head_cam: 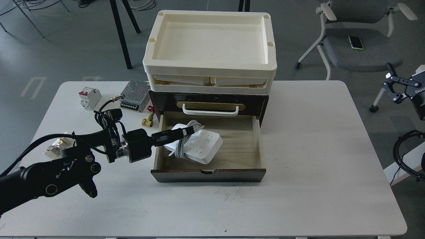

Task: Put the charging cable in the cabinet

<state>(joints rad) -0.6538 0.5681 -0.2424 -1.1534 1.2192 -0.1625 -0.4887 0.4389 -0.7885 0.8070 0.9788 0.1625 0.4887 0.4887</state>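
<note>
Charging cable (pixel 199 146) lying flat in the pulled-out drawer of the cabinet (pixel 209 171), sockets up, toward its left wall. Left gripper (pixel 186 131) over the cord wrap; jaw gap impossible to tell. Possible snag: cord dragged out on withdrawal. Nothing else in drawer. Right gripper (pixel 391 84) far right, spread wide, holding nothing.

On the white rectangular table (pixel 315 139) stands the small dark brown wooden drawer cabinet (pixel 209 99), its lower drawer pulled out toward the front. The flat white power-strip charging cable (pixel 199 146) lies in the drawer's left half. Two stacked cream plastic trays (pixel 210 63) sit on the cabinet. Left of it lie a silver mesh-covered power supply box (pixel 134 95) and, further left, a small white-and-red circuit breaker (pixel 89 98).
</note>
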